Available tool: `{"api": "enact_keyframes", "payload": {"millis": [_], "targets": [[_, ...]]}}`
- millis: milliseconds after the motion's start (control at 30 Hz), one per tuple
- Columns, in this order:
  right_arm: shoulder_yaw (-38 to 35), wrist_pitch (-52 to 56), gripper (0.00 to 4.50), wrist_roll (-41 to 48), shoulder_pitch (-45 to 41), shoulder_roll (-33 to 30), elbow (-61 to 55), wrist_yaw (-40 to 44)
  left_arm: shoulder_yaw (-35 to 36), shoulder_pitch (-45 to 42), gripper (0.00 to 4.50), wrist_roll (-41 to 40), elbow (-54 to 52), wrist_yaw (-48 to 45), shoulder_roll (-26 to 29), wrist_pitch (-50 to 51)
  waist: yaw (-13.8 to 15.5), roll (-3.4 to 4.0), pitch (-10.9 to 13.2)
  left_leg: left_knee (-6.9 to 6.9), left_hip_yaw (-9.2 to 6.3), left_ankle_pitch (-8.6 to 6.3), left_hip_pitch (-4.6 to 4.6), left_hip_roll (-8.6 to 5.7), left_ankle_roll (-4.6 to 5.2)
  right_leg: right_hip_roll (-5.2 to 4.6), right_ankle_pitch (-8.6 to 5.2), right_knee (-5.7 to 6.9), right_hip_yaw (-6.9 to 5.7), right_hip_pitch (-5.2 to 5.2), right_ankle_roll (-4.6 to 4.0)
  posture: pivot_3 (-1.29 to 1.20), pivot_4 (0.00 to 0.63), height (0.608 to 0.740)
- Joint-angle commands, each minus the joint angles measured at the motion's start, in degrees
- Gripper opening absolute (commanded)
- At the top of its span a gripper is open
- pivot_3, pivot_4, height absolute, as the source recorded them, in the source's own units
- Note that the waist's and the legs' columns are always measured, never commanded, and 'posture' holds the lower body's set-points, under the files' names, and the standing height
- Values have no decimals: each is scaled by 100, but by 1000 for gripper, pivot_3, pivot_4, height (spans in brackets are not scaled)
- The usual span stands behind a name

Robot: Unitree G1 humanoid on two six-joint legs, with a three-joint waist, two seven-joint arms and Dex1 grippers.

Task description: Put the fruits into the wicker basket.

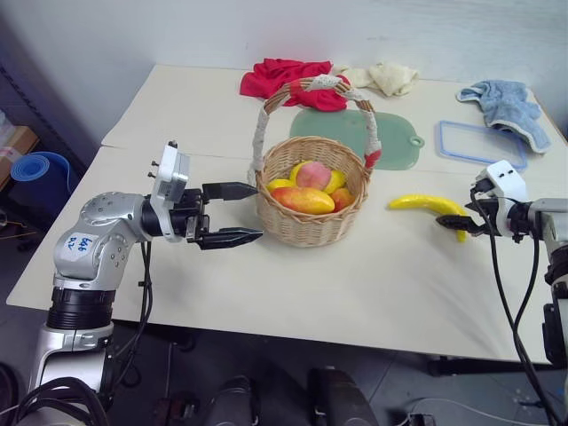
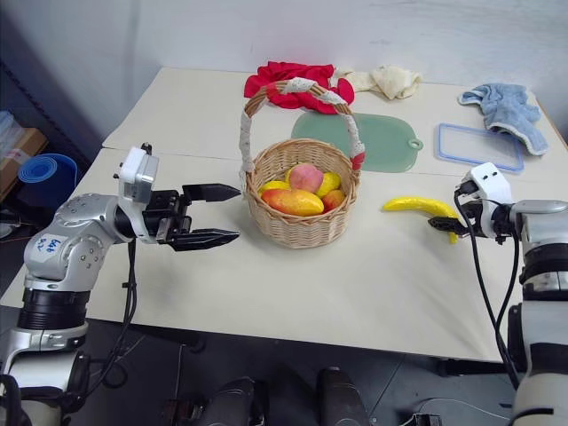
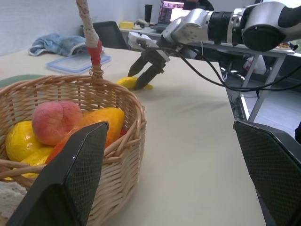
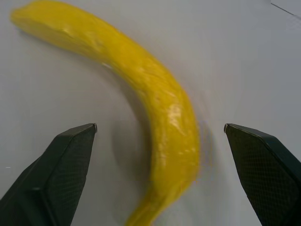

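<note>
The wicker basket [image 1: 306,229] stands mid-table with its cloth-wrapped handle [image 1: 264,124] arching over it. Inside lie a pink-red peach [image 1: 312,175], a red-orange mango [image 1: 303,201] and yellow lemons [image 1: 335,182]. Right of the basket, a yellow banana [image 1: 424,203] lies on the table. My right gripper [image 1: 451,223] is open at the banana's right end, and in the right wrist view the banana [image 4: 160,103] runs between its fingers [image 4: 56,165]. My left gripper [image 1: 257,211] is open and empty, level, just left of the basket.
Behind the basket are a green mat [image 1: 395,138], a red cloth [image 1: 284,75], a cream cloth [image 1: 383,77], a blue towel [image 1: 510,105] and a clear blue-rimmed lid [image 1: 484,142]. A blue roll [image 1: 40,175] lies on the floor at the left.
</note>
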Motion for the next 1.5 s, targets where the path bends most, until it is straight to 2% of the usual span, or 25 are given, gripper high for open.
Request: {"api": "enact_keyframes", "payload": {"millis": [33,200,300,367,467,567,633,700,800,833,933,1033,1133,1233,1367,1500], "targets": [[-53,-83,3851,-124,-162,115,378,425,153,-56,4500,-221,-273,-8,54,67,-1,0,0,0,0,0,0,3,0,3,0,0,0,0,0,0,150,740],[-267,-132,2086,-155,-237,123,569,458,191,-117,4500,-250,-254,15,84,98,-14,0,0,2,11,0,8,4,0,5,1,9,11,0,0,0,150,740],[-353,-194,1183,-157,-46,-44,447,630,208,-43,4500,-241,-301,28,94,77,-20,0,0,1,15,0,12,4,-1,6,1,13,16,0,0,0,150,740],[-485,-315,851,-46,171,-204,144,862,225,35,4500,-246,-361,42,102,67,-10,0,0,1,16,0,13,4,-1,5,1,12,16,0,0,0,150,740],[-802,-84,848,325,691,-480,-844,1395,285,140,4500,-241,-421,86,126,70,16,0,0,-1,17,-1,12,3,-2,4,1,9,18,0,1,0,150,740],[-1359,1432,848,1345,1907,-888,-3457,1977,466,303,4500,-250,-455,195,176,79,29,2,0,0,15,-1,12,4,-2,4,2,12,18,-1,2,0,150,740],[-1775,2601,848,2139,2641,-982,-5334,1882,606,424,4500,-242,-453,309,208,59,19,3,0,0,5,-3,13,7,-4,4,2,21,12,0,2,0,150,740],[-2194,4009,848,3063,2742,-652,-6816,1238,735,580,4500,-224,-464,407,227,16,-38,1,2,0,4,-6,24,13,-12,5,2,36,13,1,2,0,150,740],[-2457,5478,848,4052,2266,326,-8216,148,909,801,4500,-243,-534,584,215,-2,-139,-5,1,-5,8,-7,48,17,-18,4,6,41,13,12,-10,0,150,740],[-2577,5976,848,4140,1933,951,-8460,-364,956,873,4500,-250,-575,643,211,-8,-152,-6,1,-6,6,-7,50,19,-21,4,9,44,13,12,-16,0,150,740],[-2962,6901,848,3588,1071,2927,-8656,-2139,1071,1033,4500,-319,-708,808,185,23,-151,-13,-1,-7,2,-3,43,19,-30,3,13,50,11,1,-24,0,150,740],[-2554,6624,848,2407,678,4407,-8581,-3978,1252,1241,4500,-389,-890,1029,148,-10,-124,-16,-4,-7,-2,-1,25,14,-33,-10,13,72,1,-26,-24,0,150,740],[-2309,6257,848,1868,432,5033,-8433,-4782,1362,1431,4500,-481,-1110,1199,129,30,-66,-16,-6,2,-13,1,-48,-1,-29,-26,17,97,-15,-100,-17,0,150,740],[-2451,5846,848,1435,195,5564,-8302,-5555,1437,1644,4500,-557,-1343,1338,115,41,-93,-18,-7,5,-5,2,-100,-8,-17,-31,32,105,-25,-147,9,0,150,740],[-2313,5759,2135,1497,227,5471,-8319,-5489,1450,1757,4500,-597,-1464,1471,105,-18,-131,-24,-11,13,-15,4,-138,-9,-10,-30,39,95,-37,-169,22,0,150,740],[-2180,6342,3469,2137,219,4863,-8590,-4678,1430,1829,4500,-616,-1589,1529,95,-56,-147,-24,-11,14,-6,13,-142,-11,4,-29,39,87,-30,-168,21,0,150,740]]}}
